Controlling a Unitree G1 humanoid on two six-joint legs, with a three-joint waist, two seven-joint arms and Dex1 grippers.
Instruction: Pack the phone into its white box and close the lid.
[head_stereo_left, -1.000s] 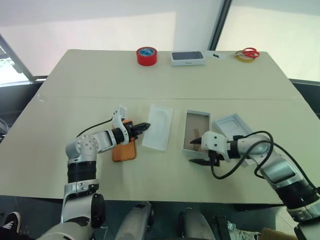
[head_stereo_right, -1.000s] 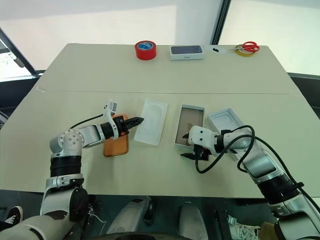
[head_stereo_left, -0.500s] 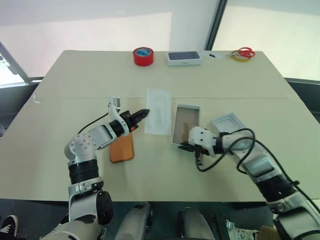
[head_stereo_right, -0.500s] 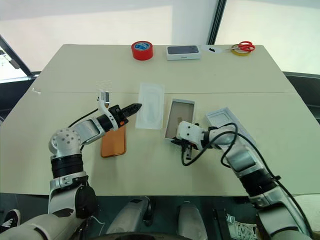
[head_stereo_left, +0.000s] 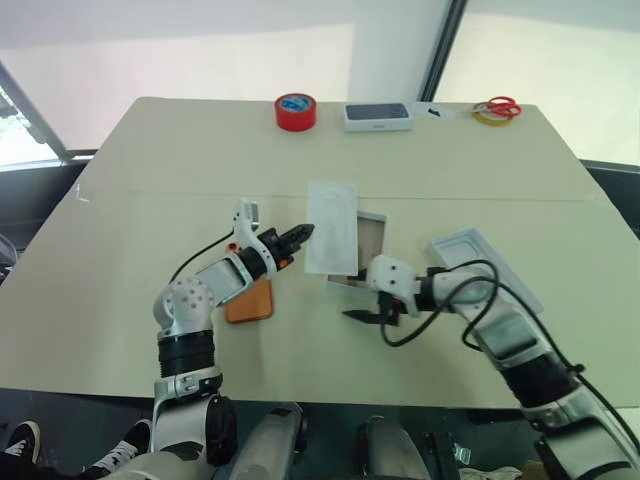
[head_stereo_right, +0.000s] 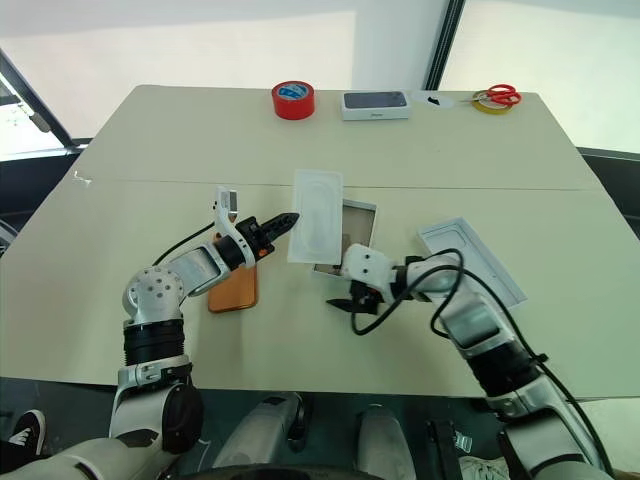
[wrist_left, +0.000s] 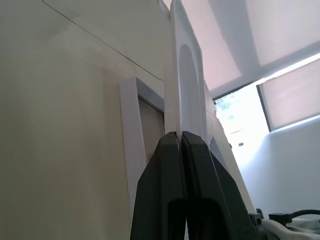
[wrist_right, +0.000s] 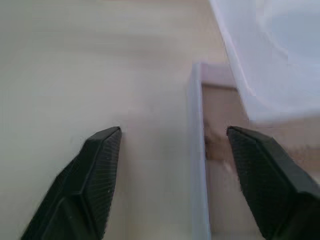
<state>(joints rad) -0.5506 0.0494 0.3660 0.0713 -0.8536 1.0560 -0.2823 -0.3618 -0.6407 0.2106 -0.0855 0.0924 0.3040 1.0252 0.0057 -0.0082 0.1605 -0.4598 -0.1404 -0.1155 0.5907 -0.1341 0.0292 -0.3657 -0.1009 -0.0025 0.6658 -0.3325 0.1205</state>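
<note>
Phone (head_stereo_left: 250, 300) lies flat on the table (head_stereo_left: 120, 250), partly under my left forearm, well left of the box (head_stereo_left: 368, 235). My left gripper (head_stereo_left: 303, 235) is pinched on the edge of the thin insert (head_stereo_left: 331, 226), holding it lifted over the box's left side. My right gripper (wrist_right: 172, 142) has its fingers (wrist_right: 95, 170) spread, one on each side of the box's near wall. Lid (head_stereo_left: 485, 268) rests to the right of the box
</note>
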